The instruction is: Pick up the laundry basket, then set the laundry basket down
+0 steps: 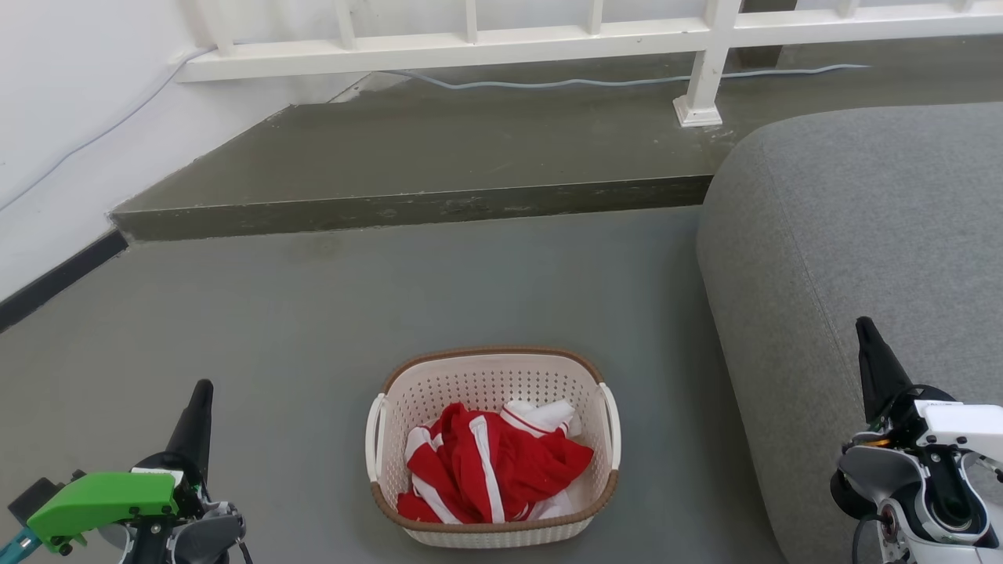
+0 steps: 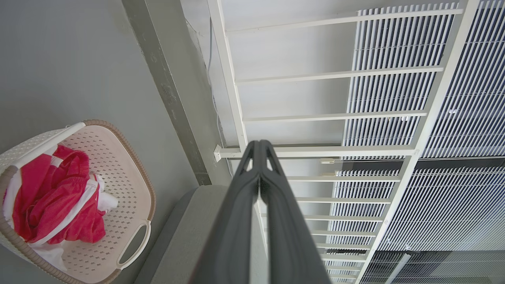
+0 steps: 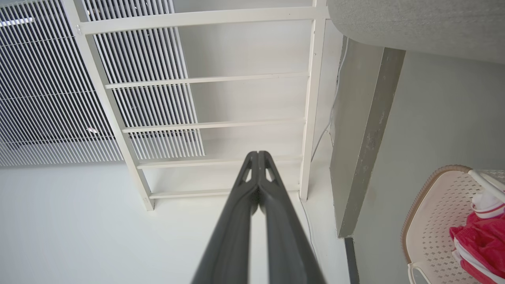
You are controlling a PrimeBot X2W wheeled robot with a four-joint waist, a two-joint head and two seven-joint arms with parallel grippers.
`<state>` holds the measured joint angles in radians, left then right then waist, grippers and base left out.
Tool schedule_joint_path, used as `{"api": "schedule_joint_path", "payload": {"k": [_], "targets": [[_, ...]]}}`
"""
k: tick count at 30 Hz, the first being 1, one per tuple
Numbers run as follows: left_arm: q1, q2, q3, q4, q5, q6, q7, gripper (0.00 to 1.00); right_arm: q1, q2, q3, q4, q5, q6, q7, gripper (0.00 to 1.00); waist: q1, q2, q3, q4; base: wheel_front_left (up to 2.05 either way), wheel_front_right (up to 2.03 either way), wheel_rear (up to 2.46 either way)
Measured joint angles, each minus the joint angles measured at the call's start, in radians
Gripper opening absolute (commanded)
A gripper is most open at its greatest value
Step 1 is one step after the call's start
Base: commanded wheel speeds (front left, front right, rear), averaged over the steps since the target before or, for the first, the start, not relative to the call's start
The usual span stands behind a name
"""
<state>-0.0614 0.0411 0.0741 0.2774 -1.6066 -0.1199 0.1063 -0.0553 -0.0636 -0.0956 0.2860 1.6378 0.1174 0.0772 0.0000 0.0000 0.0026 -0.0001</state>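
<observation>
The left gripper [image 2: 259, 144] is closed on nothing. In its wrist view the two dark fingers lie pressed together along their length, with the tips meeting. The right gripper [image 3: 257, 154] is the same, its fingers flat against each other and holding nothing. Both point nearly level and away from the robot, toward the white railing [image 1: 548, 35] and the raised step [image 1: 407, 149] beyond them.

The basket [image 1: 486, 384] stands upright on the floor [image 1: 313, 313] between the two grippers. It is to the right of the left one and to the left of the right one, well apart from both. One white handle [image 1: 374, 439] faces the left gripper's side and the other [image 1: 613, 435] faces the right gripper's side. Red-and-white clothes [image 1: 501, 470] lie crumpled inside, heaped toward the near end.

The right gripper shows against the grey sofa [image 1: 862, 235], which sits near the basket on that gripper's side. The gripper seems to hang clear of the cushion, though the head view does not settle whether it touches.
</observation>
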Motion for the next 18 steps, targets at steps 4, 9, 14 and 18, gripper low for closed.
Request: {"api": "schedule_joint_path", "payload": {"k": [4, 9, 14, 18], "targets": [[0.000, 0.000, 0.000, 0.000, 0.000, 0.000, 0.000, 0.00, 0.000, 0.000, 0.000, 0.000, 0.000, 0.000, 0.000, 0.00, 0.0000, 0.0000, 0.000, 0.000, 0.00, 0.00, 0.00], [0.000, 0.000, 0.000, 0.000, 0.000, 0.000, 0.000, 0.00, -0.001, 0.000, -0.001, 0.000, 0.000, 0.000, 0.000, 0.00, 0.0000, 0.0000, 0.000, 0.000, 0.00, 0.00, 0.00], [0.000, 0.000, 0.000, 0.000, 0.000, 0.000, 0.000, 0.00, -0.002, 0.000, -0.001, 0.000, 0.000, 0.000, 0.000, 0.00, 0.0000, 0.0000, 0.000, 0.000, 0.00, 0.00, 0.00], [0.000, 0.000, 0.000, 0.000, 0.000, 0.000, 0.000, 0.00, -0.002, 0.001, -0.001, 0.000, 0.000, 0.000, 0.000, 0.00, 0.0000, 0.0000, 0.000, 0.000, 0.00, 0.00, 0.00]]}}
